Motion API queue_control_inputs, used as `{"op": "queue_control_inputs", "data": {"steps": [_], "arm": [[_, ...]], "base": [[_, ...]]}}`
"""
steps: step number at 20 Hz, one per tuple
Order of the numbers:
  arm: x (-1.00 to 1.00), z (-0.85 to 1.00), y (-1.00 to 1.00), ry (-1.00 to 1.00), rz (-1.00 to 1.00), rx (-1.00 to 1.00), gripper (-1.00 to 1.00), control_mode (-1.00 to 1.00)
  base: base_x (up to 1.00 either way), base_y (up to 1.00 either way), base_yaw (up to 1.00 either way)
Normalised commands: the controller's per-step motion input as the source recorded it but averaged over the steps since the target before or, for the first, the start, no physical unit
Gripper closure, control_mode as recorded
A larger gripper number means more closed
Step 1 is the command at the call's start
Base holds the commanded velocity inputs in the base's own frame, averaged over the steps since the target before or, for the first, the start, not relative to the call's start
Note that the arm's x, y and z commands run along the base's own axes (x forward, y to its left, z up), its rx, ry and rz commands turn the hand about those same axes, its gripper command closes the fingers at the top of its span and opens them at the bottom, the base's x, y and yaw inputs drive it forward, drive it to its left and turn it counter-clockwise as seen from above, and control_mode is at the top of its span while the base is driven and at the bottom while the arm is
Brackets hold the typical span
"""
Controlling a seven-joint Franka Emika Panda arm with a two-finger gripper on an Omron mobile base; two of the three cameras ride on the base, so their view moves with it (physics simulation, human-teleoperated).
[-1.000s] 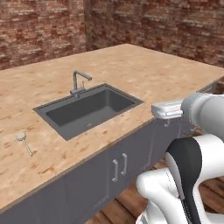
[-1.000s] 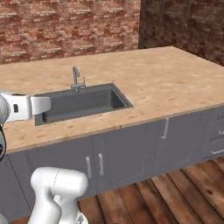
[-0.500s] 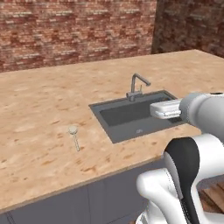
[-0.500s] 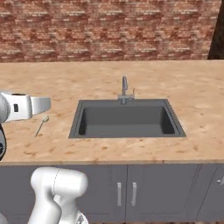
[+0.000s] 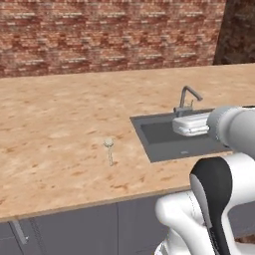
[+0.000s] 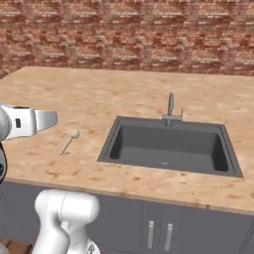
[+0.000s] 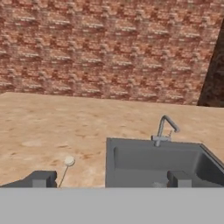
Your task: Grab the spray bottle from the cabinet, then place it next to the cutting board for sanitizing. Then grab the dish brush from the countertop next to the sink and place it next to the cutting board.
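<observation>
I am holding the gripper released above the tabletop; the dish brush is lying left of the sink.

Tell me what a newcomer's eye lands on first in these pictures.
The dark grey sink with its curved tap, sunk into the tan countertop before a red brick wall. Then the small dish brush, lying alone on the countertop left of the sink. The tool hangs open, high above the counter, holding nothing.

Even flat light, no glare, faint shadow inside the sink, soft low-detail render, brick wall slightly blurred
</observation>
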Motion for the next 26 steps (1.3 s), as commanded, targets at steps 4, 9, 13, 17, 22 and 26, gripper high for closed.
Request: {"op": "queue_control_inputs", "data": {"steps": [4, 9, 13, 17, 22, 26], "arm": [[0.00, 0.00, 0.00, 0.00, 0.00, 0.00, -1.00, 1.00], [0.00, 0.00, 0.00, 0.00, 0.00, 0.00, -1.00, 1.00], [0.00, 0.00, 0.00, 0.00, 0.00, 0.00, -1.00, 1.00], [0.00, 0.00, 0.00, 0.00, 0.00, 0.00, -1.00, 1.00], [0.00, 0.00, 0.00, 0.00, 0.00, 0.00, -1.00, 1.00], [0.00, 0.00, 0.00, 0.00, 0.00, 0.00, -1.00, 1.00]], "base": [[0.03, 0.67, 0.04], [0.07, 0.64, 0.02], [0.43, 0.02, 0.03], [0.29, 0.00, 0.00], [0.13, 0.02, 0.00], [0.41, 0.00, 0.00]]}}
